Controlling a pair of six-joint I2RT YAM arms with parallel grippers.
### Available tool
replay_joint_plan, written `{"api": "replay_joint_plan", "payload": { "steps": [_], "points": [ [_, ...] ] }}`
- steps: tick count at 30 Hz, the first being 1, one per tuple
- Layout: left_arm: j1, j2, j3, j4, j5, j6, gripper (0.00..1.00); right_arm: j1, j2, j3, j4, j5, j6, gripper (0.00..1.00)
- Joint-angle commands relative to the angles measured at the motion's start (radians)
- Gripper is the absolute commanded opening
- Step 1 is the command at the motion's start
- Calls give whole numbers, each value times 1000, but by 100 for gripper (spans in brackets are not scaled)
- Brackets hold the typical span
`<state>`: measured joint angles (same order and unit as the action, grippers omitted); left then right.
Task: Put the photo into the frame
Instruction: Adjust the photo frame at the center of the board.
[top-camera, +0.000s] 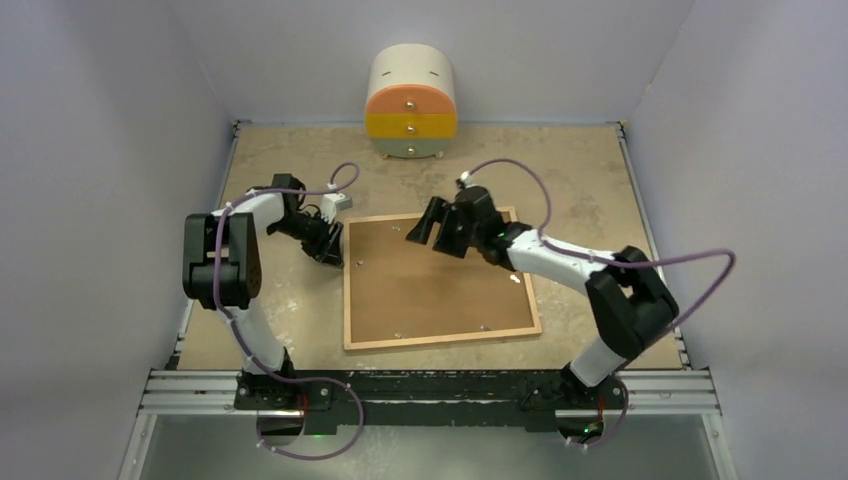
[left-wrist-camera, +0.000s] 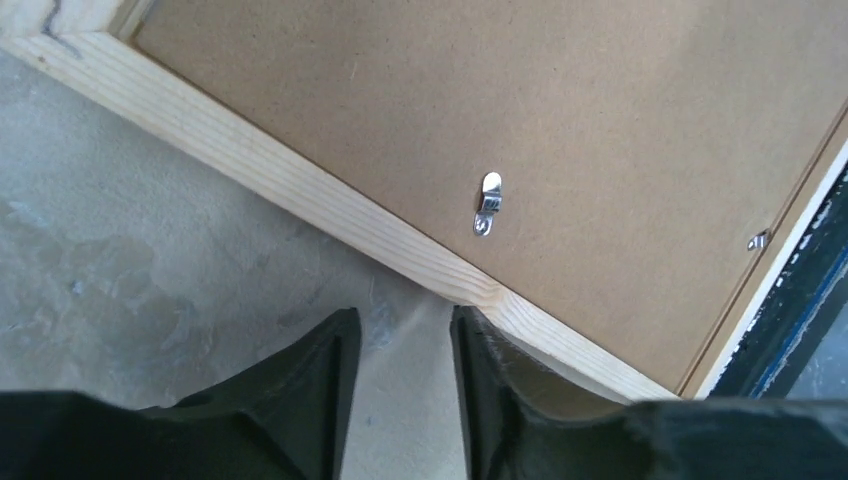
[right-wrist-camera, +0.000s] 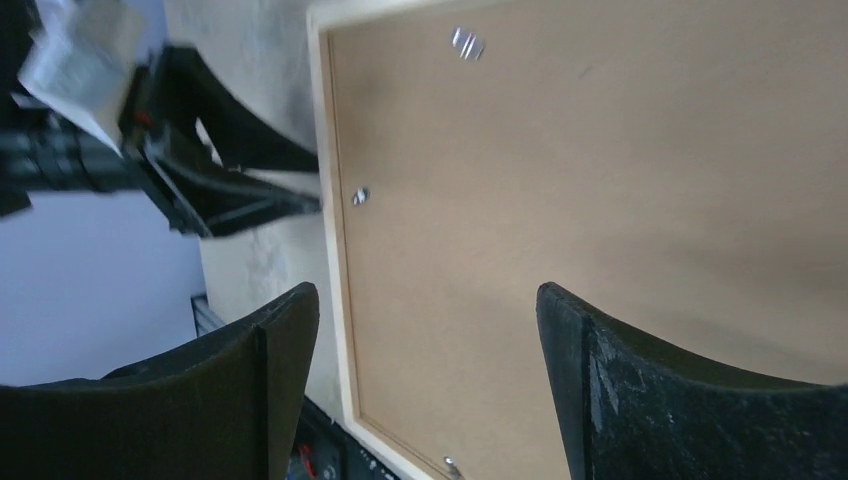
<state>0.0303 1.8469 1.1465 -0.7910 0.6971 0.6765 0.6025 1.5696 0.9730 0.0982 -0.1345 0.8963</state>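
**Top view.** The frame (top-camera: 440, 338) lies flat mid-table with its back up, and a brown backing board (top-camera: 430, 285) fills it. The table (top-camera: 580, 170) is bare on the frame's 3 and 12 o'clock sides. Its 6 o'clock edge sits near the arm bases. A round cabinet (top-camera: 411, 103) stands at 12 o'clock, well apart from the frame. The left gripper (top-camera: 325, 240) is low at the frame's 9 o'clock edge. The right gripper (top-camera: 428, 225) hangs over the board near 12 o'clock.

**Left wrist.** The left gripper (left-wrist-camera: 400, 340) is part-open, with only bare table between the fingers. One fingertip (left-wrist-camera: 480, 350) is at the frame (left-wrist-camera: 300, 185) rail; contact cannot be told. A metal clip (left-wrist-camera: 488, 203) lies on the board (left-wrist-camera: 620, 120) at 1 o'clock.

**Right wrist.** The right gripper (right-wrist-camera: 430, 310) is spread wide and empty above the board (right-wrist-camera: 600, 150). The frame (right-wrist-camera: 322, 150) rail runs from 12 to 6 o'clock. The left gripper (right-wrist-camera: 310, 185) is at 10 o'clock, outside the rail.
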Motion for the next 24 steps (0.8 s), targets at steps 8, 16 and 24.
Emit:
{"api": "replay_joint_plan", "payload": {
  "steps": [8, 16, 24],
  "points": [
    [-3, 76, -5, 26, 68, -75, 17, 230, 314, 152, 254, 0, 190, 75],
    [-3, 81, -12, 48, 52, -86, 14, 275, 478, 294, 257, -32, 236, 67],
    [-3, 74, -14, 51, 26, -85, 13, 284, 538, 318, 296, -61, 291, 63]
  ]
}}
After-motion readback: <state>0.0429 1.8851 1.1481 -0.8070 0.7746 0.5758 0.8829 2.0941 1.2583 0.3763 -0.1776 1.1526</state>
